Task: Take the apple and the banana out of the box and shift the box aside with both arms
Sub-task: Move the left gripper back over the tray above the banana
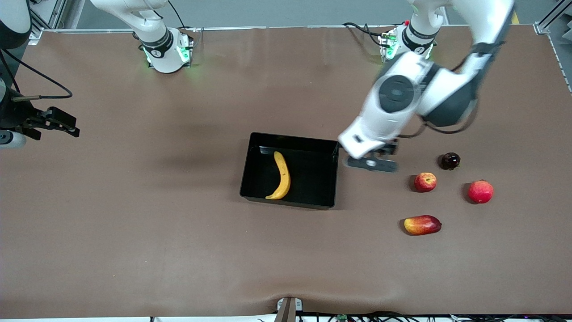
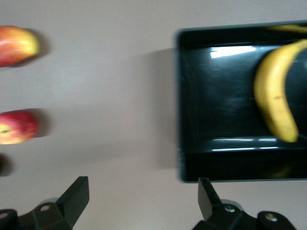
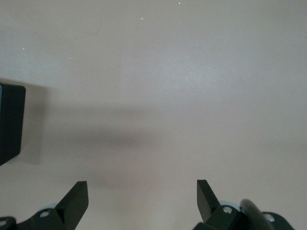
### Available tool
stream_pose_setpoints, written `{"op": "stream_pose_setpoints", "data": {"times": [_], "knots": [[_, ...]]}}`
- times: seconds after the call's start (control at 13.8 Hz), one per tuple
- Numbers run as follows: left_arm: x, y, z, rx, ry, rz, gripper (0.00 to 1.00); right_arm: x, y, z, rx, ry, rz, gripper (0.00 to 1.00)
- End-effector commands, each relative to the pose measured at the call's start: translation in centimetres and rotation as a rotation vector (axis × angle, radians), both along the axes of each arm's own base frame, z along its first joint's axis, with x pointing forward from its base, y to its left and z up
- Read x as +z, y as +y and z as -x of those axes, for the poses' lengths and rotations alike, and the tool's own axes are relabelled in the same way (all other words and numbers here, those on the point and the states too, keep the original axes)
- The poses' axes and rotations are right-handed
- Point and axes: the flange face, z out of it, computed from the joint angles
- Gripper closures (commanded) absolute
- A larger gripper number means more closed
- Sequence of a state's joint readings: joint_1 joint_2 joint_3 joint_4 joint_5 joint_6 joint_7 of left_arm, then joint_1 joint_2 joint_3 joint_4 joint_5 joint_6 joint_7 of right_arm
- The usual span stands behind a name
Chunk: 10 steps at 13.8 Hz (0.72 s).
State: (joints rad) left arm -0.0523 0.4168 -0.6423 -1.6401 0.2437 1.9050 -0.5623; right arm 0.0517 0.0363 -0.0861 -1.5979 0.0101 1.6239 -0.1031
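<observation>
The black box (image 1: 333, 172) lies mid-table with the yellow banana (image 1: 282, 176) in it. The small red apple with yellowish patches (image 1: 425, 182) sits on the table toward the left arm's end. My left gripper (image 1: 372, 163) hangs over bare table between the box and the apple, beside the box's rim. In the left wrist view the gripper (image 2: 142, 197) is open and empty, and I see the box (image 2: 181, 100), the banana (image 2: 273, 96) and the apple (image 2: 17, 127). My right gripper (image 1: 62, 121) waits at the right arm's end, open and empty (image 3: 142, 197), with a box corner (image 3: 9, 122) in view.
Around the apple are a plain red round fruit (image 1: 480, 191), a dark round fruit (image 1: 450, 161) and a red-and-yellow oblong fruit (image 1: 422, 224), which also shows in the left wrist view (image 2: 17, 44). The brown table (image 1: 156, 232) is bare nearer the camera.
</observation>
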Motion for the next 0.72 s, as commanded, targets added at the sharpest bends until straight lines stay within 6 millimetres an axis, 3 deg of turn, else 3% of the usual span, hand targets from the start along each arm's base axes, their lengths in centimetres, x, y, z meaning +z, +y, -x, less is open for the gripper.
{"op": "stream_pose_setpoints", "data": {"times": [0.0, 0.14, 0.36, 0.65], "knots": [[-2.6, -6.5, 0.9, 0.022, -0.013, 0.062, 0.0, 0.8, -0.1, -0.5, 0.0, -0.013, 0.021, 0.0], [-5.2, -11.2, 2.2, 0.041, -0.042, 0.048, 0.0, 0.8, -0.5, -0.7, -0.005, -0.019, 0.017, 0.0], [-9.2, -16.5, 3.8, 0.063, -0.058, 0.043, 0.0, 1.0, -0.6, -0.8, -0.005, -0.024, 0.014, 0.0], [-14.6, -19.7, 5.8, 0.035, -0.134, 0.031, 0.0, 0.9, -0.9, -0.7, -0.008, -0.017, 0.017, 0.0]]}}
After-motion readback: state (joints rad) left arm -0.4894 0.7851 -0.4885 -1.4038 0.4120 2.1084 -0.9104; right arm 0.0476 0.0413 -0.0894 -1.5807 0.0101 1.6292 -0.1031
